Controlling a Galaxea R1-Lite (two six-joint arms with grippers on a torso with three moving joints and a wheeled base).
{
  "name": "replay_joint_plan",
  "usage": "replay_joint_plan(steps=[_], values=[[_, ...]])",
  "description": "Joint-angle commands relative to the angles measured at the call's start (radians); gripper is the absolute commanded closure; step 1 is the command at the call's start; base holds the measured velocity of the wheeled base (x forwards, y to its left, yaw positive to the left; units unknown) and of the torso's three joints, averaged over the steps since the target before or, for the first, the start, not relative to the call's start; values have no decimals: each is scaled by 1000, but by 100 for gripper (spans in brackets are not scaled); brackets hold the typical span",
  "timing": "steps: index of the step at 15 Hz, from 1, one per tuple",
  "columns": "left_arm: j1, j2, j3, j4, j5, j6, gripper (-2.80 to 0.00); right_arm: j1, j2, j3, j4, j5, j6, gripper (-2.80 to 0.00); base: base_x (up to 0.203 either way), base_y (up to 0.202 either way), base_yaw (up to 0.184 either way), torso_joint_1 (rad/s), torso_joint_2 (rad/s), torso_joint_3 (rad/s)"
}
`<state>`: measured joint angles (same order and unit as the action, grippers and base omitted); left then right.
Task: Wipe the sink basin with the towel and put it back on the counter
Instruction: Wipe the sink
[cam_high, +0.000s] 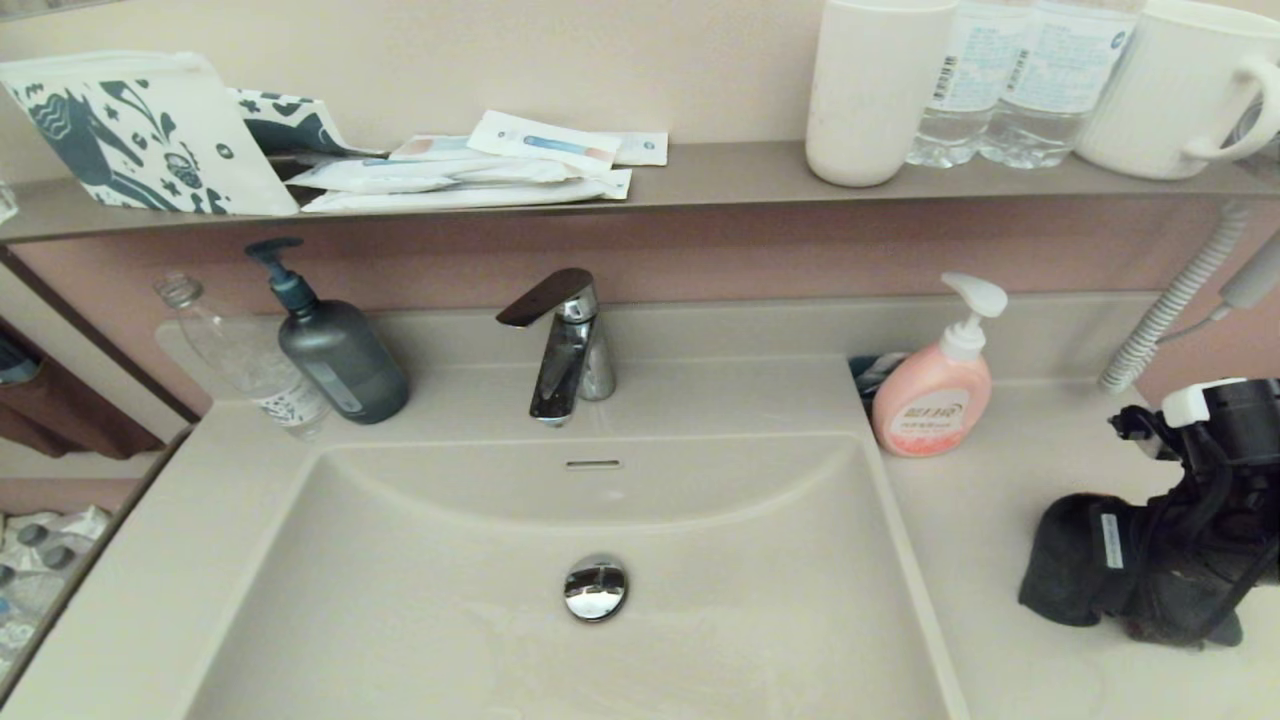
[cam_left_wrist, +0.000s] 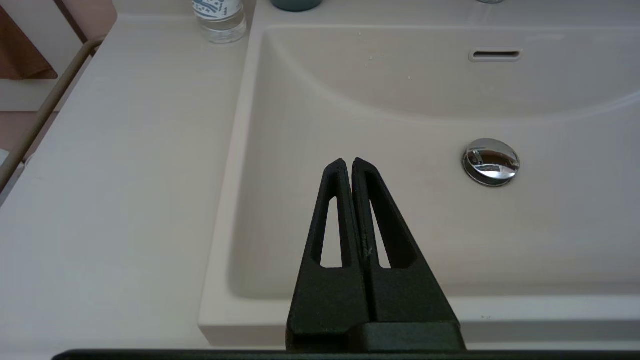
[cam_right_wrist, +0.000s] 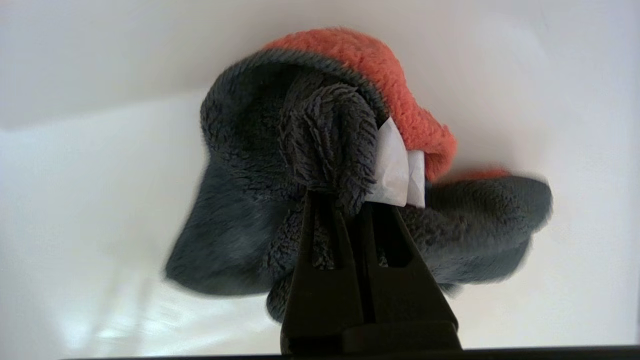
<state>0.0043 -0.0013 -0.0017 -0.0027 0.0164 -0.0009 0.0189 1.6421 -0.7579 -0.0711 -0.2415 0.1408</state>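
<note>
The beige sink basin (cam_high: 420, 600) fills the middle, with its chrome drain plug (cam_high: 595, 587) and overflow slot (cam_high: 593, 464). To its right, over the counter (cam_high: 990, 560), my right gripper (cam_high: 1140, 575) is shut on the towel (cam_high: 1075, 560), a bunched dark grey cloth. In the right wrist view the fingers (cam_right_wrist: 320, 260) pinch a fold of the towel (cam_right_wrist: 240, 225), whose orange side (cam_right_wrist: 390, 85) and white label (cam_right_wrist: 397, 170) show. I cannot tell whether the towel touches the counter. My left gripper (cam_left_wrist: 348, 162) is shut on nothing, over the front of the basin (cam_left_wrist: 550, 240), left of the plug (cam_left_wrist: 491, 161).
A pink soap bottle (cam_high: 935, 395) stands at the basin's back right corner. A grey pump bottle (cam_high: 340, 360) and a clear bottle (cam_high: 245, 360) stand at the back left. The faucet (cam_high: 565, 345) overhangs the basin. A corrugated hose (cam_high: 1170, 310) hangs right.
</note>
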Motion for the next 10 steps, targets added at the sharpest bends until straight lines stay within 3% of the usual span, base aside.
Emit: replay_joint_plan(steps=[1, 5, 6, 10], values=[[0, 1, 0, 0, 0, -1, 0, 24, 5, -33, 0, -2, 7, 0, 0, 0, 0, 0, 0, 0], [0, 1, 0, 0, 0, -1, 0, 116, -26, -35, 10, -1, 58, 0, 0, 0, 0, 0, 0, 0], [0, 1, 0, 0, 0, -1, 0, 127, -28, -37, 8, -4, 66, -280, 0, 0, 0, 0, 0, 0], [0, 1, 0, 0, 0, -1, 0, 125, -71, -60, 26, -20, 77, -280, 0, 0, 0, 0, 0, 0]])
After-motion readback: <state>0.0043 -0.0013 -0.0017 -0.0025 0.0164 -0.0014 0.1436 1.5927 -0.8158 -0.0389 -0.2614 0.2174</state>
